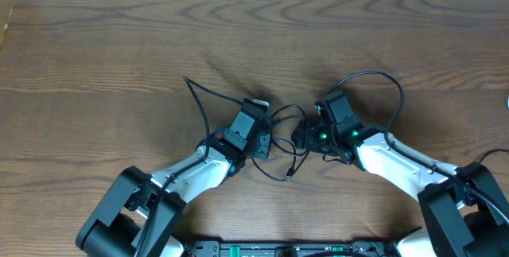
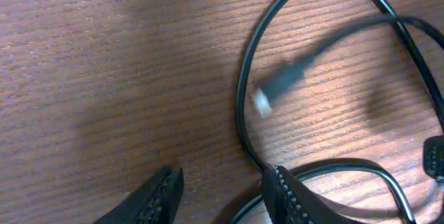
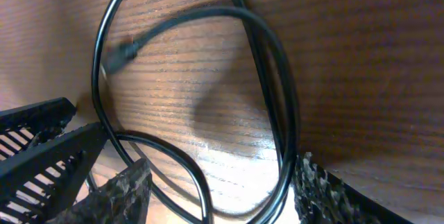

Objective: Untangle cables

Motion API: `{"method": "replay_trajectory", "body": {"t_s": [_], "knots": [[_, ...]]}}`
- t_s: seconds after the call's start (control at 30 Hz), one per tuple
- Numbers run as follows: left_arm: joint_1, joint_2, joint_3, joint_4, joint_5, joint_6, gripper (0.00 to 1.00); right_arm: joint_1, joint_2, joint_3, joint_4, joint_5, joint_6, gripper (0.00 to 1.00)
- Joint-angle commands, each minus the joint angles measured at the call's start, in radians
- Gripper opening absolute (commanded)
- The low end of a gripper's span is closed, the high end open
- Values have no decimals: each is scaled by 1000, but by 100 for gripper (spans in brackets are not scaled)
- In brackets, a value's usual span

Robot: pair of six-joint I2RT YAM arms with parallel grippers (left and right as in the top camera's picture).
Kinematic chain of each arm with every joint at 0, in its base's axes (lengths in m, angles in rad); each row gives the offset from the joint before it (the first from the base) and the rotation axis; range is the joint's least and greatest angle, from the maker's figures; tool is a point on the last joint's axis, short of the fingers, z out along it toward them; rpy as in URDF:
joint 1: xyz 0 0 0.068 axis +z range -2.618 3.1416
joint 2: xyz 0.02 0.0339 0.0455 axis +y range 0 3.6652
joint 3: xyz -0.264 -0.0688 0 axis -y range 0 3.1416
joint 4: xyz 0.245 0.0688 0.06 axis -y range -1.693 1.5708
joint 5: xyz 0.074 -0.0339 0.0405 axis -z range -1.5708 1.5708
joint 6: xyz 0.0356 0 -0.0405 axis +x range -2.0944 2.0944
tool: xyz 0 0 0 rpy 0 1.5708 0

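Both hands sit over black cables, mid table.
Overhead: left hand [image 1: 265, 127] & right hand [image 1: 302, 135] face each other nr centre of the wood table [image 1: 119, 50]. The cables [image 1: 283, 112] loop in the gap betw them, w/ one plug end [image 1: 290, 173] lying just on the robot's side of the hands. L wrist: jaws part-open, a black cable betw the fingers [image 2: 158, 195]. A black strand curves down against the inner edge of the finger at picture right, not pinched. A blurred plug [image 2: 272, 91] w/ pale tip shows ahead of the hand. R wrist: jaws wide, nothing clamped. Cable loops run betw the pads [image 3: 325, 191], one strand just beside the pad at picture right. A small plug [image 3: 121, 54] shows ahead, upper left.
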Motion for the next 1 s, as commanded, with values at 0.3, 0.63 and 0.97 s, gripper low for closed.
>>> {"method": "replay_trajectory", "body": {"t_s": [0.3, 0.63, 0.97], "knots": [[-13, 52, -44, -26, 71, -24, 43, 8, 98, -82, -43, 114, 55, 11], [-13, 52, -44, -27, 71, -24, 43, 7, 98, -82, -50, 138, 69, 1], [-13, 52, -44, -27, 71, -24, 44, -80, -5, -15, -119, 165, 5, 1]]}}
